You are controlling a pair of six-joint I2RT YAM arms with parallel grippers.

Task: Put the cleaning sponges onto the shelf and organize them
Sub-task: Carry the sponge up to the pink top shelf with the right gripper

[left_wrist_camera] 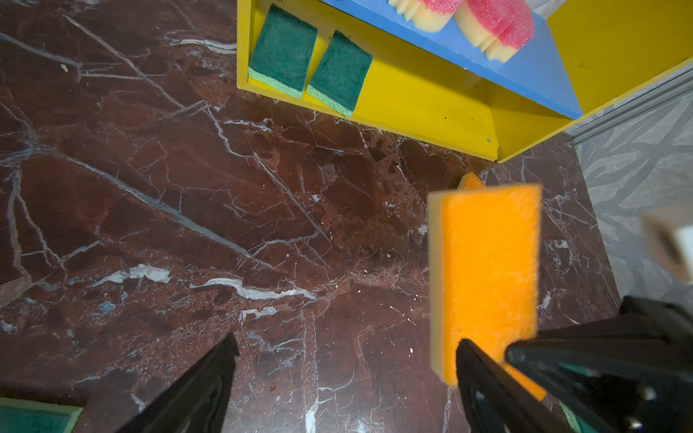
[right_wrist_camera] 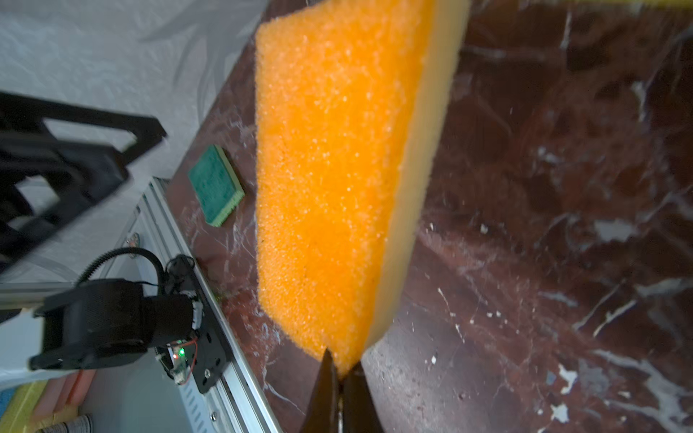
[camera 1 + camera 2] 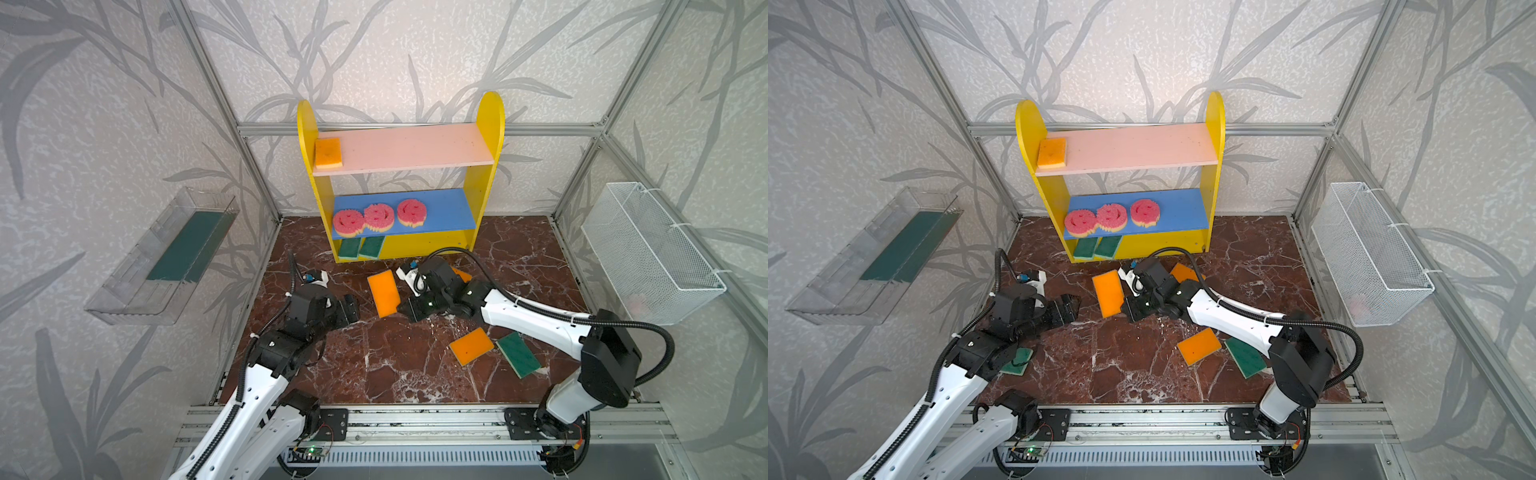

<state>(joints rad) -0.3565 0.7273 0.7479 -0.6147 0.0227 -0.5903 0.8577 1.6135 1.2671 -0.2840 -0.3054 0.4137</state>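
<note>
The right gripper [image 2: 341, 369] is pinching one short end of the held orange sponge [image 3: 383, 293], jaws pressed together on the foam, tilting it at the centre of both top views (just below the shelf). The left gripper [image 3: 351, 307] is hanging spread and empty left of centre, near that sponge but apart. The shelf [image 3: 490, 124] is standing upper centre, carrying the shelved orange sponge [image 3: 328, 153] at the pink board's left end, three pink smiley sponges [image 3: 376, 216] on the blue board and two green sponges [image 3: 360, 247] on the base. A loose orange sponge [image 3: 471, 345] and a loose green sponge [image 3: 518, 354] are lying on the marble floor [image 3: 374, 374], lower right of centre.
</note>
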